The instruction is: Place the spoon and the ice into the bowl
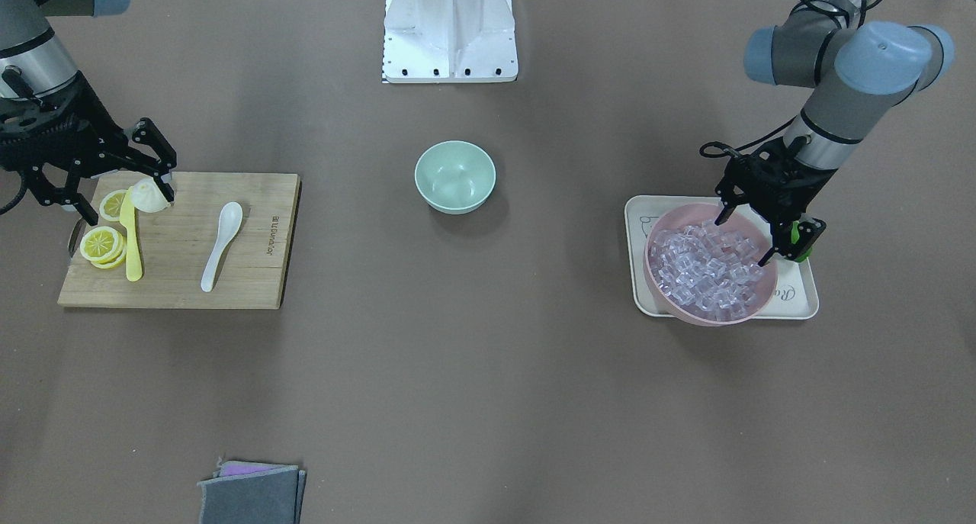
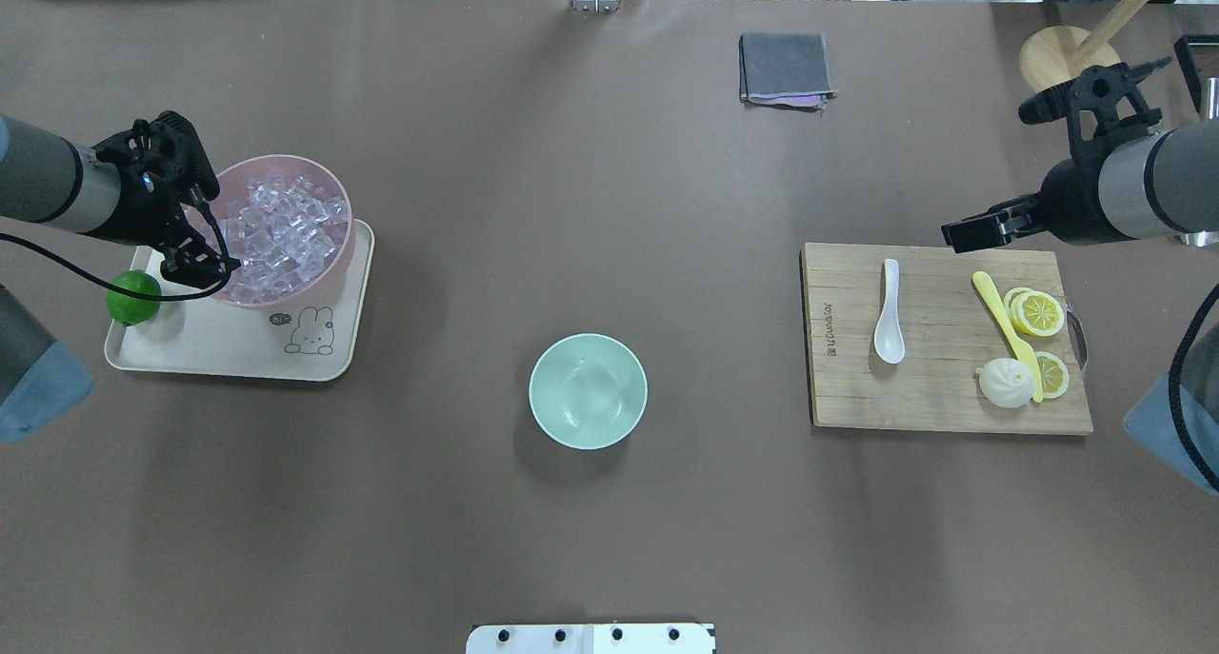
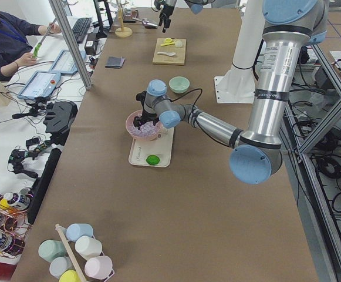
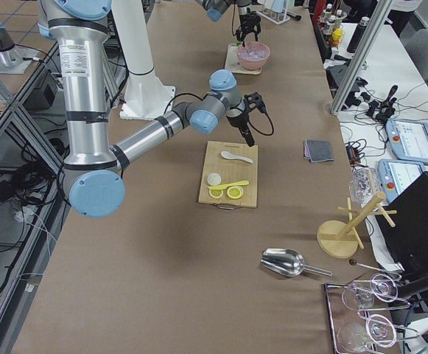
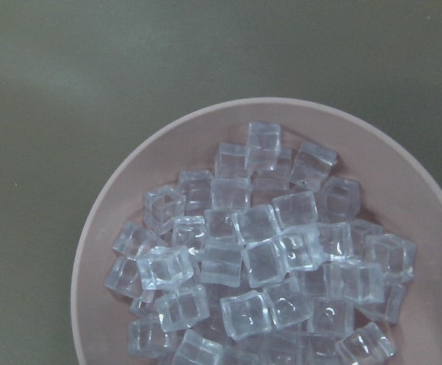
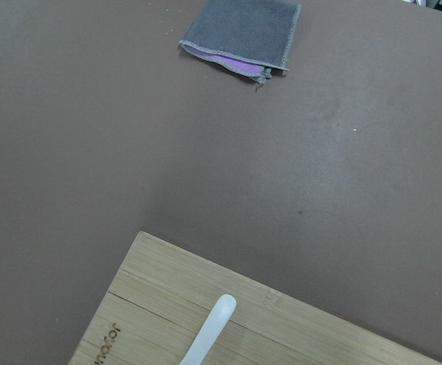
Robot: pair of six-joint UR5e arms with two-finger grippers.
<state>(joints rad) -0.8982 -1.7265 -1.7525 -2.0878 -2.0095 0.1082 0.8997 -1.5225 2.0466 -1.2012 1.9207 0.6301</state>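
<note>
Two sets of jaws are spread apart, and neither has anything between its fingers. The left jaws hang open over the pink bowl (image 5: 122, 190), at its rim on the lime's side; I cannot tell whether a fingertip touches the ice (image 2: 281, 226). The right jaws gape wide above the cutting board (image 2: 943, 392), at the lemon end, well apart from the spoon (image 2: 889, 313).

Nearest the robot, the mint-green bowl (image 2: 588, 392) stands alone and empty in the middle of the bench (image 2: 590, 207), between the two arms.

A little farther out on the right lies the wooden board. The white spoon rests on the half toward the green bowl, with its scoop toward the robot and its handle pointing away. A yellow plastic knife (image 2: 1005, 326) lies slantwise on the other half, with lemon slices (image 2: 1036, 312) beside it and a white bun (image 2: 1006, 383) at its nearer end.

On the left at about the same depth sits a cream tray (image 2: 219, 345). A lime (image 2: 133, 297) lies in its outer corner just beside the pink bowl, which is heaped with clear ice cubes.

Farthest away, a folded grey cloth (image 2: 786, 67) lies near the bench's far edge.
</note>
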